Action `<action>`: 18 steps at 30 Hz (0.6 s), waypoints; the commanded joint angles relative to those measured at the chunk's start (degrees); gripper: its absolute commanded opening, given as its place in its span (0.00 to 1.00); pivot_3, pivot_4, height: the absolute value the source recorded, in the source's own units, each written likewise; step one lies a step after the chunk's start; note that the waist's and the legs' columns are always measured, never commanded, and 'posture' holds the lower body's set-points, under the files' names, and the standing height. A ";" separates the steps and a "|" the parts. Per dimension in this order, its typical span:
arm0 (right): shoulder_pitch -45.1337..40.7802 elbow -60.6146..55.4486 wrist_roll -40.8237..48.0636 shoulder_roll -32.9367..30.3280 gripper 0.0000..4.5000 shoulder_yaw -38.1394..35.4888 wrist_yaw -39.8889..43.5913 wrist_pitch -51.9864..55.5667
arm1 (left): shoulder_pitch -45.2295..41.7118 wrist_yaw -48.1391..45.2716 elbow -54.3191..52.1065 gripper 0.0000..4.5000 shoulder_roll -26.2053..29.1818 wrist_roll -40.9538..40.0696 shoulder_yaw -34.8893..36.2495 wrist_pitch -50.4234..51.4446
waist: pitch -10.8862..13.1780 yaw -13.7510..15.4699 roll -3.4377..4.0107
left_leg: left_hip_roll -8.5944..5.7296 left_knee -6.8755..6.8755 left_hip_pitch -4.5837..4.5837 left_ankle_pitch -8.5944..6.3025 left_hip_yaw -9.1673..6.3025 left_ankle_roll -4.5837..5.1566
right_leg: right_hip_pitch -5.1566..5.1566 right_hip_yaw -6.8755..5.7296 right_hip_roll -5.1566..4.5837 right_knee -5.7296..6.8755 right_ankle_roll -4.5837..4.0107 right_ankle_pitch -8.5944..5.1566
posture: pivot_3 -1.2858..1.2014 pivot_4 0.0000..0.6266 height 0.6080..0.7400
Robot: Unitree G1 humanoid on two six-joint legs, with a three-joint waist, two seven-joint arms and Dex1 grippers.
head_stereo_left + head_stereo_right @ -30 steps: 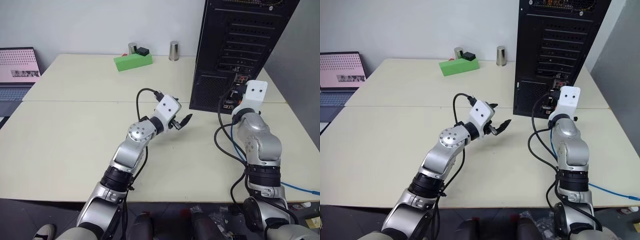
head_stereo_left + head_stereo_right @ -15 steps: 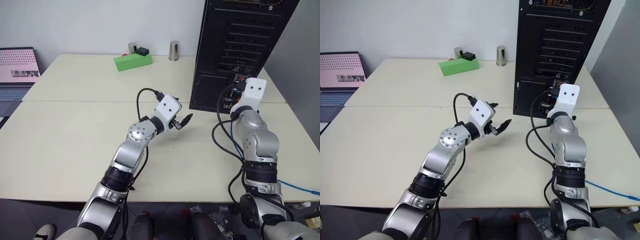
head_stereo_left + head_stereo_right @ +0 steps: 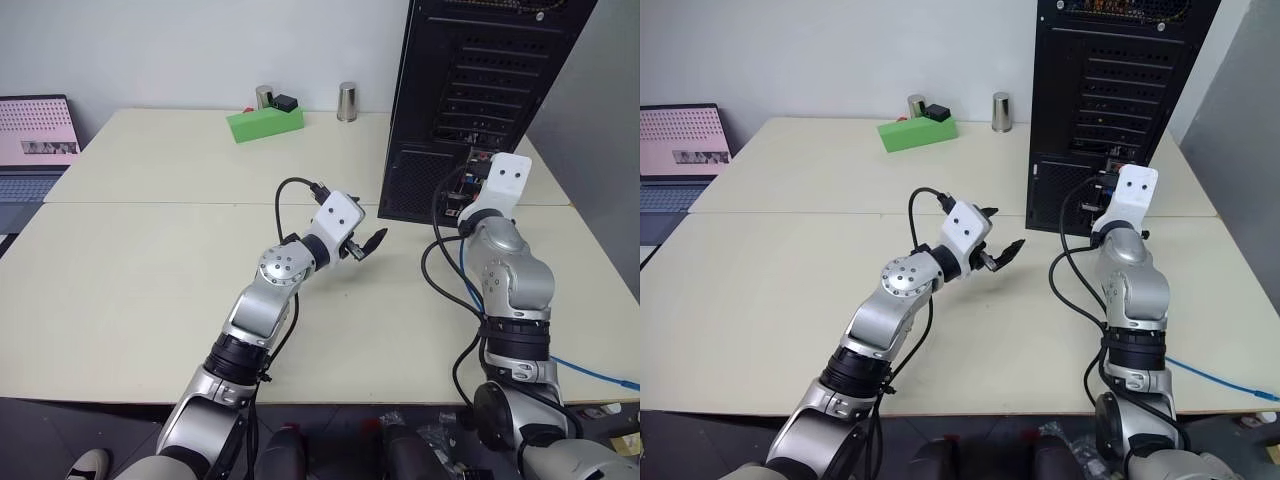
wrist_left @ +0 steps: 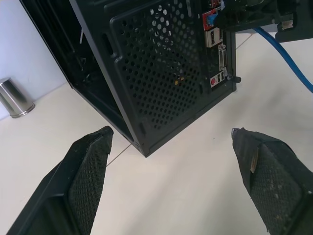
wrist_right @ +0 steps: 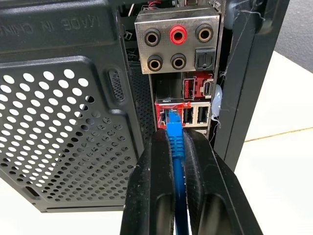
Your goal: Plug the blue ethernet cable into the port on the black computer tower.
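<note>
Since a second ago my right gripper (image 5: 175, 161) nudges closer to the black computer tower (image 3: 480, 90), clamped on the blue ethernet cable (image 5: 176, 147); its plug sits at the red-framed port, seemingly entering. Left gripper (image 4: 171, 176) hovers wide open, empty.

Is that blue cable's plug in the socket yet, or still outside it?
At the socket: the blue ethernet cable, pinched by the right gripper, has its tip at the black computer tower's port; fully seated, cannot tell.
</note>
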 commanded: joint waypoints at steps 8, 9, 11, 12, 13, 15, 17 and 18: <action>-0.09 -3.35 1.84 -1.38 0.00 -1.06 2.37 -0.37 | -0.18 -0.56 -1.93 0.92 -0.59 -1.35 1.66 -1.14 | 0.00 -0.27 0.00 | 0.00 0.01 0.00 0.00 0.00 0.00 | 0.00 0.01 0.00 0.01 0.02 0.01 | 0.52 0.24 1.00; 0.47 -3.96 1.93 -1.49 0.00 -1.01 2.53 -0.11 | -0.19 -0.47 -1.92 0.92 -0.59 -1.38 1.81 -1.44 | 0.00 -0.27 0.00 | 0.00 0.01 0.00 0.00 0.00 0.00 | 0.00 0.00 0.00 0.01 0.02 0.01 | 0.52 0.24 1.00; 2.03 -5.84 2.26 -1.94 0.16 -0.99 3.16 0.78 | -0.19 -0.48 -1.91 0.92 -0.57 -1.57 1.91 -0.90 | 0.00 -0.24 0.00 | 0.00 0.00 0.00 0.00 -0.01 0.00 | 0.00 0.00 0.00 0.00 0.02 0.01 | 0.52 0.24 1.00; 2.79 -6.81 2.46 -2.18 0.21 -0.99 3.53 1.29 | -0.24 -0.77 -1.74 0.92 -0.42 -1.64 1.88 -0.85 | 0.00 -0.17 0.00 | 0.00 0.00 -0.01 0.00 -0.01 0.00 | 0.00 -0.01 0.00 -0.01 0.01 0.01 | 0.52 0.24 1.00; 3.60 -7.86 2.67 -2.46 0.27 -0.93 3.92 1.86 | -0.30 -1.04 -1.48 0.92 -0.25 -1.63 1.89 -1.09 | 0.00 -0.12 0.00 | 0.00 -0.01 -0.01 0.00 -0.01 0.00 | 0.00 -0.02 0.00 -0.03 0.01 0.01 | 0.52 0.24 1.00; 6.19 -11.66 3.20 -3.64 0.37 -0.63 5.41 3.74 | -0.50 -1.56 -0.65 1.00 -0.04 -2.24 2.59 -1.35 | 0.00 0.00 0.00 | 0.00 -0.02 -0.04 0.00 -0.01 0.00 | 0.01 -0.02 0.00 -0.08 0.01 0.01 | 0.52 0.24 1.00; 9.02 -16.23 4.27 -5.30 0.48 -0.20 7.90 5.77 | -1.07 -3.42 -0.05 1.00 0.34 -4.04 3.56 -1.01 | 0.00 0.18 0.00 | -0.01 -0.03 -0.05 0.00 -0.01 0.00 | 0.01 -0.03 -0.02 -0.10 0.01 0.01 | 0.52 0.24 1.00; 10.32 -18.39 4.85 -6.28 0.51 0.07 9.24 6.60 | -1.49 -4.34 0.32 1.00 0.71 -4.68 3.86 -0.72 | 0.00 0.20 0.00 | -0.01 -0.03 -0.05 0.00 -0.01 0.00 | 0.00 -0.03 -0.02 -0.10 0.01 0.01 | 0.52 0.24 1.00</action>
